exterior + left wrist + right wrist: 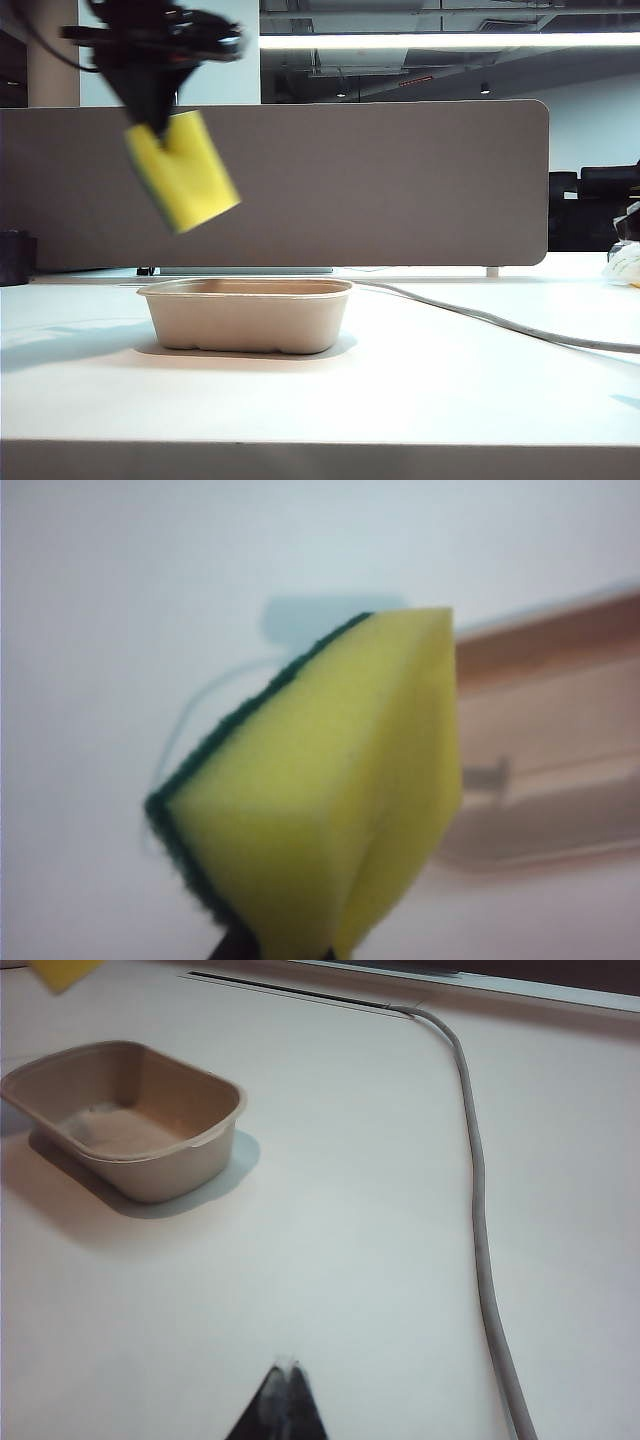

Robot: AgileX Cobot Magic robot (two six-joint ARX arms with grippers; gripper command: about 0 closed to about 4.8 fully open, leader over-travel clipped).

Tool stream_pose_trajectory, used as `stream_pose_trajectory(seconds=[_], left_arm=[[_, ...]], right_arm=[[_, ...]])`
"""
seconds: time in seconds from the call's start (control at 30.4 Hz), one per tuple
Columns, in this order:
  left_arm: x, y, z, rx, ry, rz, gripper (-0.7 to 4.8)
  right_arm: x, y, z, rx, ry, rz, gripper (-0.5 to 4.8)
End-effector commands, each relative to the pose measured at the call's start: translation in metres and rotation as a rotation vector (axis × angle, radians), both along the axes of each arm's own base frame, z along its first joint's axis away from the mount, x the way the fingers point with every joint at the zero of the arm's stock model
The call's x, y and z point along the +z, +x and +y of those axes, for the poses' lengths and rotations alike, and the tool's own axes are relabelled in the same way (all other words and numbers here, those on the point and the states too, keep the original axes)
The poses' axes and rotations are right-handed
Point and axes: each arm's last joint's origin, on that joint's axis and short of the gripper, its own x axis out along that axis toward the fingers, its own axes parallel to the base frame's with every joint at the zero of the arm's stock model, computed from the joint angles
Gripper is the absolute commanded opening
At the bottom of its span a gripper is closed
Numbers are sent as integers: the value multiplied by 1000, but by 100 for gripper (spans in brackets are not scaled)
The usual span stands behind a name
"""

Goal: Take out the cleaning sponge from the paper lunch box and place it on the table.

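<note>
The left gripper (165,120) is carrying the cleaning sponge (184,170) high above the table (420,380), its jaws pinching the yellow foam at the middle of its upper edge, where a dark notch is showing in the block. The sponge is hanging tilted below the jaws, up and to the left of the paper lunch box (248,315) in the exterior view and well clear of its rim. In the left wrist view the foam (320,800) is filling the middle of the picture, the green scouring layer running along one edge and the block creasing where the jaws are biting in. That crease suggests a light, soft thing that is yielding under pressure, so a hold across the yellow thickness, not on the thin green face, is looking safest, and little force should be needed. The box is sitting empty, its floor bare. The right gripper (283,1385) is hovering low over bare table near a grey cable (478,1220), its jaws pressed together on nothing.
</note>
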Motion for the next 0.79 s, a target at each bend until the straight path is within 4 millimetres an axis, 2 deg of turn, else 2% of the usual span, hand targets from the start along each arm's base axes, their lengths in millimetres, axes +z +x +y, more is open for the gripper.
stream_pose_trajectory(seconds=[0.03, 0.26, 0.33, 0.36, 0.63, 0.72, 0.79], left_arm=[[-1, -1, 14, 34, 73, 45, -6], [-3, 3, 41, 105, 106, 109, -5], [-3, 6, 48, 127, 92, 119, 9], [-4, 6, 50, 126, 72, 133, 65], [-4, 5, 48, 96, -3, 166, 301], [-4, 5, 47, 72, -22, 176, 442], [-4, 5, 47, 67, -19, 177, 467]], right_arm=[[2, 0, 0, 0, 8, -13, -5], [2, 0, 0, 0, 8, -13, -5], [2, 0, 0, 0, 8, -13, -5], [2, 0, 0, 0, 8, -13, -5], [2, 0, 0, 0, 8, -13, -5], [2, 0, 0, 0, 8, -13, -5], [2, 0, 0, 1, 8, -14, -5]])
